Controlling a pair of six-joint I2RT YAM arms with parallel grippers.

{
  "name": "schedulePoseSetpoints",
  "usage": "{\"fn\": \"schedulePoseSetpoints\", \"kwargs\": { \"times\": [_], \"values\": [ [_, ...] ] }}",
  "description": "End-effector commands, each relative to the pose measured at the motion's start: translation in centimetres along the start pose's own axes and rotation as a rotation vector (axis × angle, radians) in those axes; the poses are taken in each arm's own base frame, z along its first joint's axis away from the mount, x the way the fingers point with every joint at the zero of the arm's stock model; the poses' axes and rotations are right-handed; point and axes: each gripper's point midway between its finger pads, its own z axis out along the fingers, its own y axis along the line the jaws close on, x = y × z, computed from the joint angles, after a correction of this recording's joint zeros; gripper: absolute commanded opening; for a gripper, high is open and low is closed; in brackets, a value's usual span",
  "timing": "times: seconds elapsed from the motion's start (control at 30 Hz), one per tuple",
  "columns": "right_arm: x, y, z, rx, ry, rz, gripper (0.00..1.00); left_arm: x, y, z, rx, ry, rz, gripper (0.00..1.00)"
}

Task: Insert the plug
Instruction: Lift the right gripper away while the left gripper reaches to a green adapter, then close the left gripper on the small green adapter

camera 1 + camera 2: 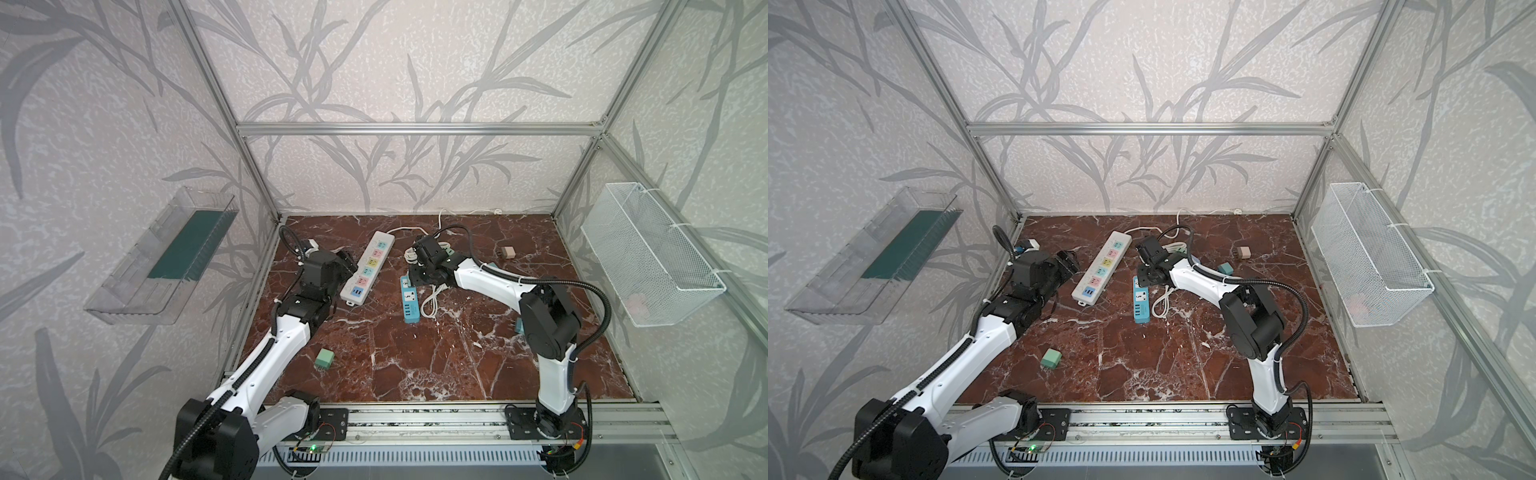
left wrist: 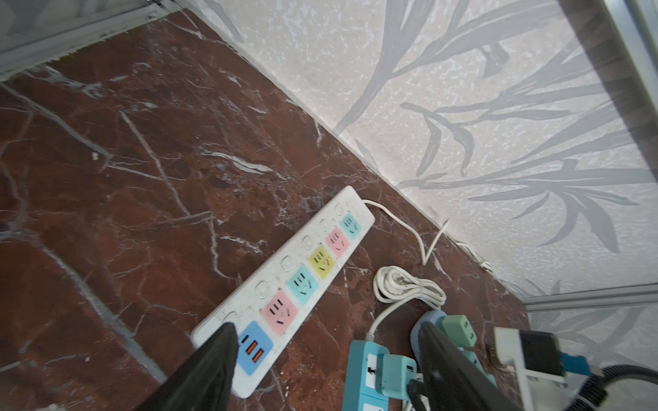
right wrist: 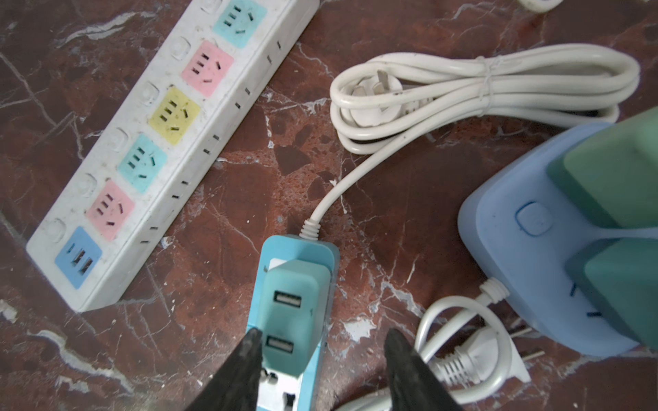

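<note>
The left tool (image 2: 327, 331) hangs wide open and empty above the USB end of a white power strip (image 2: 270, 284) on the marbled counter (image 2: 142, 178). Further right, the teal plug (image 3: 290, 309) sits on a narrow blue strip (image 3: 285, 245), at its cord end. Its USB ports face up, its prongs are hidden, and its long axis runs along the strip. It looks light, rigid and smooth, best gripped by its flat sides. The right tool (image 3: 322, 332) straddles it, partly open, holding nothing.
</note>
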Motion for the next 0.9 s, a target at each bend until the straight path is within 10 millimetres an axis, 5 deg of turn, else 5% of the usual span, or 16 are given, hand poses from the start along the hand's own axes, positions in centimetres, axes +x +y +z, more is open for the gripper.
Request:
{"fn": "schedulePoseSetpoints", "kwargs": {
  "times": [0.0, 0.17, 0.47, 0.87],
  "values": [
    [-1.9, 0.9, -5.1, -0.059, -0.06, -0.061, 0.58, 0.8, 5.4, -2.1, -0.238, 0.023, 0.013, 0.85],
    [0.2, -0.1, -8.4, -0.071, -0.097, -0.079, 0.66, 5.1, 12.2, -5.3, -0.467, 0.174, 0.015, 0.92],
    [3.0, -2.1, -12.7, -0.071, -0.16, -0.112, 0.81, 13.6, 15.1, -4.2, -0.47, 0.479, 0.007, 0.97],
    [5.1, -4.7, -14.8, -0.056, -0.193, -0.111, 0.82, 15.6, 18.2, -5.5, -0.59, 0.533, 0.009, 0.97]
  ]
}}
